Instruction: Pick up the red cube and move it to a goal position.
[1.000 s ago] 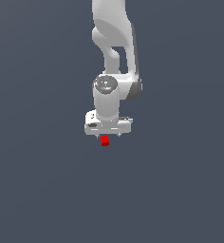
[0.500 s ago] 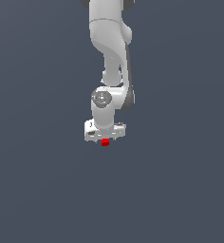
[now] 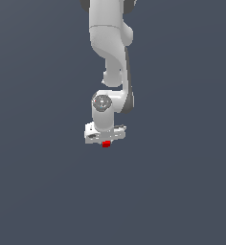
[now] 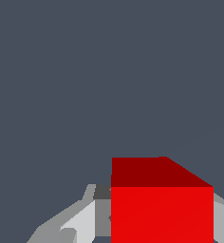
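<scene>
Wrist view shows me the red cube (image 4: pixel 161 209) between the fingers (image 4: pixel 78 223) of the claw (image 3: pixel 105 141). I read the claw as clamped on it, the cube protruding just below.

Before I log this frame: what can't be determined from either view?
- Exterior view: the jaws are hidden under the gripper body; grip on the red cube unclear.
- Wrist view: red cube is cut off by the frame edge and fills the foreground.
- No goal marker is visible.
</scene>
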Motion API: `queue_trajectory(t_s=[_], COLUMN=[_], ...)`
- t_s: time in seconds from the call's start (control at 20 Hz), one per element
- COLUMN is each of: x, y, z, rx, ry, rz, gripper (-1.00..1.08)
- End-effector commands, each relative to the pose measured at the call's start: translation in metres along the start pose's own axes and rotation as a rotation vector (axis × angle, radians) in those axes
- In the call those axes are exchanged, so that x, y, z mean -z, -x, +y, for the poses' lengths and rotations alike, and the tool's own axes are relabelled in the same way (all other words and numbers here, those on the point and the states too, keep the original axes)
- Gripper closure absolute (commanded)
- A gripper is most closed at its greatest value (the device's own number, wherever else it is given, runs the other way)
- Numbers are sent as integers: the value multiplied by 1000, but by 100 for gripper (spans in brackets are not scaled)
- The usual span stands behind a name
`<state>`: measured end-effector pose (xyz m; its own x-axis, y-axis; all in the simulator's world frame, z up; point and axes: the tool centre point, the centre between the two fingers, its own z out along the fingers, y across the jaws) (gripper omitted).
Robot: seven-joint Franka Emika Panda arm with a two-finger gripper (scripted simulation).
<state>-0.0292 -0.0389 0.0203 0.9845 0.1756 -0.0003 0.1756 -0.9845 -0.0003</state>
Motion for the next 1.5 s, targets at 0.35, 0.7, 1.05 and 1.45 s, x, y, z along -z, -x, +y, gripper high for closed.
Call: queue_trajectory(t_s=[0.35, 0.7, 1.05, 1.45], x=[0, 20, 67, 149], y=[0, -5, -16, -36], z=[0, 0, -1, -2], rx=[1, 1, 1, 1], ry=[0, 0, 0, 0], rz=[0, 0, 0, 0], gripper=[108, 108, 108, 108])
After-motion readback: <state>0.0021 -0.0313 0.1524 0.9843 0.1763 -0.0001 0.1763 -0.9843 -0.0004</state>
